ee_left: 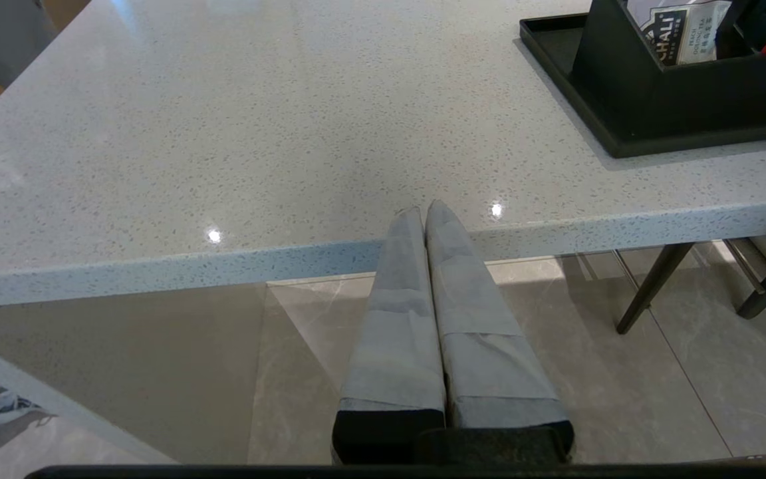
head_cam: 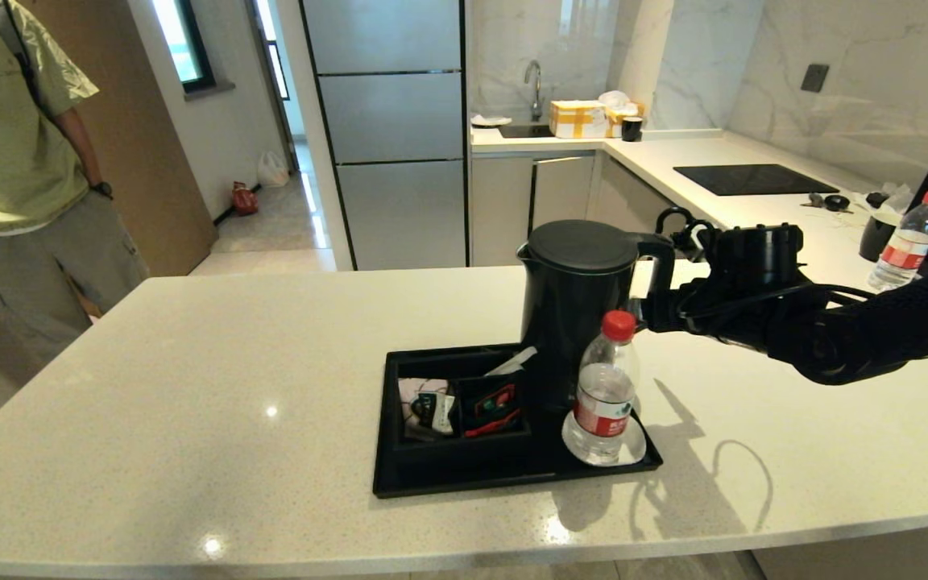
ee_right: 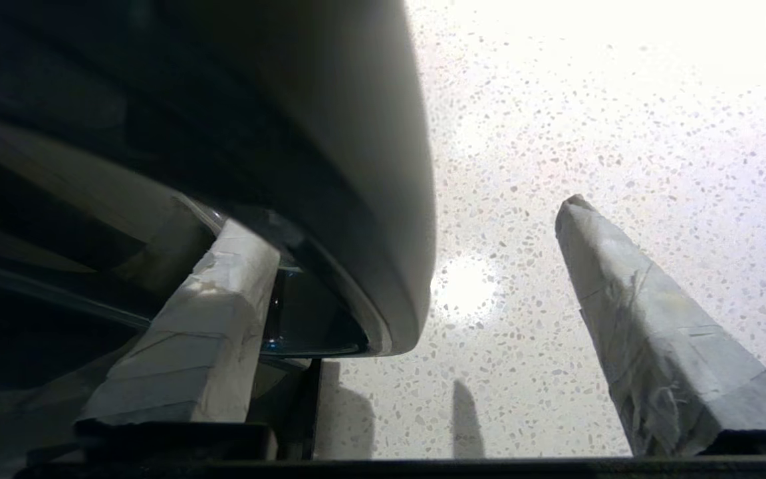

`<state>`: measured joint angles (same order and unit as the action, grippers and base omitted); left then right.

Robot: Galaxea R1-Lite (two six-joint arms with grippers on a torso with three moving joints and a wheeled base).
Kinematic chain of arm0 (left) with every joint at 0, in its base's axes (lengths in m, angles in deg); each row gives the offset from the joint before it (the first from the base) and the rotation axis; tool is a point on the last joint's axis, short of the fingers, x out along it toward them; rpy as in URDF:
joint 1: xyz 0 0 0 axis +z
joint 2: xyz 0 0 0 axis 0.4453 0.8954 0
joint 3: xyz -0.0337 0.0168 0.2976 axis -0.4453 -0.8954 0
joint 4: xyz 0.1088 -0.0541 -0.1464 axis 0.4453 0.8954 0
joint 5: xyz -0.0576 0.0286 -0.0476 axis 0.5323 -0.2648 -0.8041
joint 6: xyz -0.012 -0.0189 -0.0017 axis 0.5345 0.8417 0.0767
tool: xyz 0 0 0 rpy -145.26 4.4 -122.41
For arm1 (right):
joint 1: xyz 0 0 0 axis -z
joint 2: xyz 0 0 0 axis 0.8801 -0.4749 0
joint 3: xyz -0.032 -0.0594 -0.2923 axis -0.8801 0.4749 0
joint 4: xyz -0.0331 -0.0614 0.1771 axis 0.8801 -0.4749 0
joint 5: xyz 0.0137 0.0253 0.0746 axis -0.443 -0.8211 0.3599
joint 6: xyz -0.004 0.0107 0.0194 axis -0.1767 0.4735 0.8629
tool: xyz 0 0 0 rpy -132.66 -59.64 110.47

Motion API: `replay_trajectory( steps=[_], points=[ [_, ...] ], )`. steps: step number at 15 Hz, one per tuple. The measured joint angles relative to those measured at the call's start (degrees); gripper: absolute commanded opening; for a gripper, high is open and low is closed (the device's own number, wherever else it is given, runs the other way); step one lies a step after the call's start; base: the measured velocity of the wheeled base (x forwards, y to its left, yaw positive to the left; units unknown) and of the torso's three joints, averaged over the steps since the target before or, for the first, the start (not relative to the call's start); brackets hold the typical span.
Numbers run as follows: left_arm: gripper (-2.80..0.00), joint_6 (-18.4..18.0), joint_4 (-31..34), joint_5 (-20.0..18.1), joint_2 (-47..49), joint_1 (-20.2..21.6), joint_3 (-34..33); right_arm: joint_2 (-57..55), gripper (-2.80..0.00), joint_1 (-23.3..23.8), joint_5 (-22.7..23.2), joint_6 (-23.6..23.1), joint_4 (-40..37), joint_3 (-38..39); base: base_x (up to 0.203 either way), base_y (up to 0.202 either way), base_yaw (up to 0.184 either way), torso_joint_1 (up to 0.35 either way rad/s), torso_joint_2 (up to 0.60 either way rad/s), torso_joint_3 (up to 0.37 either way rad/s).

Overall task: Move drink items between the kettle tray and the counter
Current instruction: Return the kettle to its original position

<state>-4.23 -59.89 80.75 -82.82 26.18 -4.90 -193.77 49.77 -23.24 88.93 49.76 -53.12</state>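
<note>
The head view shows the kettle (head_cam: pixel 573 302) standing upright on the tray (head_cam: pixel 464 475), its long axis vertical, lid on top, spout toward the left and loop handle (head_cam: pixel 657 266) toward the right. The right pincer (head_cam: pixel 651 310) reaches in from the right at the handle, but its fingers are hidden there behind the handle and the arm. The right wrist view fills that gap: the two taped fingers (ee_right: pixel 655 346) stand wide apart, one passed inside the handle loop against the dark kettle body (ee_right: pixel 157 133), the other outside over the bare speckled surface (ee_right: pixel 589 100), with the handle's curved bar (ee_right: pixel 383 199) between them and the outer finger clear of it, so nothing is gripped

The bottle (head_cam: pixel 605 395) stands upright on the white coaster (head_cam: pixel 633 447) in the tray's front right corner, red cap up, just in front of the kettle. The tray's divided compartments (head_cam: pixel 464 407) on its left half hold packets; a sachet (head_cam: pixel 428 407) lies in the left one. A second bottle (head_cam: pixel 907 242) stands on the far right of the back counter

The left pincer (ee_left: pixel 425 211) does not appear in the head view; its own wrist view shows it above the surface's (ee_left: pixel 223 133) level at the front edge, fingers pressed together and holding nothing, with the tray corner (ee_left: pixel 556 46) off to one side and a labelled packet (ee_left: pixel 679 30) in the compartment
</note>
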Motion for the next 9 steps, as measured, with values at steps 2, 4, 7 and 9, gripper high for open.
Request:
replay_trajectory(
  steps=[2, 4, 7, 9],
  points=[
    [-2.80, 0.0, 0.0, 0.0, 0.0, 0.0, 0.0, 0.3, 0.00, 0.2, 0.0, 0.0, 0.0, 0.3, 0.000, 0.000, 0.000, 0.000, 0.00, 0.000],
    [-2.80, 0.0, 0.0, 0.0, 0.0, 0.0, 0.0, 0.6, 0.00, 0.5, 0.0, 0.0, -0.1, 0.6, 0.000, 0.000, 0.000, 0.000, 0.00, 0.000],
    [-2.80, 0.0, 0.0, 0.0, 0.0, 0.0, 0.0, 0.9, 0.00, 1.2, -0.1, 0.1, -0.1, 0.9, 0.000, 0.000, 0.000, 0.000, 0.00, 0.000],
    [-2.80, 0.0, 0.0, 0.0, 0.0, 0.0, 0.0, 1.8, 0.00, 1.9, 0.0, 0.1, -0.4, 2.0, 0.000, 0.000, 0.000, 0.000, 0.00, 0.000]
  ],
)
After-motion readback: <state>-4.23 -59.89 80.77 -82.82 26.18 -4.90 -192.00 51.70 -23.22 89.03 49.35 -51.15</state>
